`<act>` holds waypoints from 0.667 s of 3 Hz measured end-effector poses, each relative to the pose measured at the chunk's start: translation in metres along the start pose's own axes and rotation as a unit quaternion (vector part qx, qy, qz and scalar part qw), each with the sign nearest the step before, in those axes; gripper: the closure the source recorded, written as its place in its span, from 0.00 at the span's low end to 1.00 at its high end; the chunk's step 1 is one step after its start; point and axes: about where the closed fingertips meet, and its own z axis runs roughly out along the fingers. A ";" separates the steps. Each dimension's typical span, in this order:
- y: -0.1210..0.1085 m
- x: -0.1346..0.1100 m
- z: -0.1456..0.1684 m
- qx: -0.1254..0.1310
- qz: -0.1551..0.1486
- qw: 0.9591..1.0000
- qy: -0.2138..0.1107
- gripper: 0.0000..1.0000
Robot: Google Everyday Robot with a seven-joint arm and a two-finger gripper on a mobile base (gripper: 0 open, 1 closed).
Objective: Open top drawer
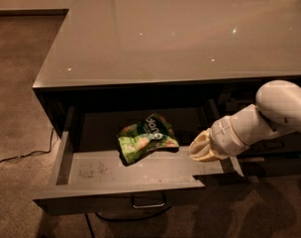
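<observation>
The top drawer (91, 169) of the dark grey cabinet stands pulled out towards me, showing its lighter grey scuffed inside. Its front (81, 203) faces down and forward, with the small rectangular pull handle (148, 201) at its centre. A crumpled green snack bag (146, 142) lies inside, near the middle. My gripper (202, 148) reaches in from the right on a white arm (269, 115). It hovers over the right end of the drawer, to the right of the bag and apart from it.
The glossy grey countertop (180, 33) overhangs the back of the drawer. The right-hand drawer stack (276, 150) sits behind my arm. A thin cable (19, 157) lies on the carpet at the left, and another loops under the drawer front.
</observation>
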 end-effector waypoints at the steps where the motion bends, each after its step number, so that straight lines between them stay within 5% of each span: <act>1: -0.002 0.004 0.021 -0.017 -0.004 1.000 -0.002 1.00; 2: 0.001 0.009 0.036 -0.032 -0.005 0.999 0.002 1.00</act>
